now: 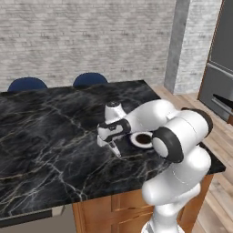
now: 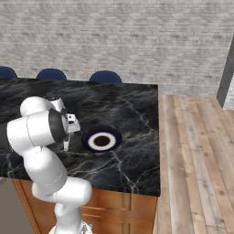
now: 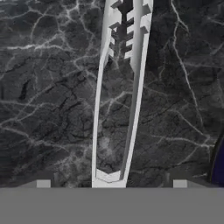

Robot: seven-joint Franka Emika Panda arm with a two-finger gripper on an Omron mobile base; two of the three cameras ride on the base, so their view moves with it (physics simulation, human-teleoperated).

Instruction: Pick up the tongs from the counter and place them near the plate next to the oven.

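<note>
While the hand view looks straight down along the gripper (image 3: 111,186), the tongs (image 3: 118,96) run from between the two widely spread finger tips up to the top edge, hinge end nearest the hand and ridged tips farthest. The fingers (image 3: 43,183) stand well apart on either side of the tongs, so the pincer looks wide open, and it has no hold on them. A dark curved rim of the plate (image 3: 217,162) shows at the right edge of that view.

Farther out, the left base view shows the gripper (image 1: 113,146) low over the counter (image 1: 45,136), with a slim pale shape beneath it that is probably the tongs, just beside the plate (image 1: 142,139). From the right base view the plate (image 2: 101,140) appears whole, white ring round a dark centre, with the hand (image 2: 68,130) just to its left.

As a judgement, the tongs already lie close beside the plate, so either placing is nearly done or the grasp has not yet begun; these pictures alone do not settle which. No oven can be made out with certainty. The hand view gives the tongs' shape and the finger spread; the base views give the plate's nearness and the counter's extent, with blue chair backs (image 2: 105,77) beyond.
</note>
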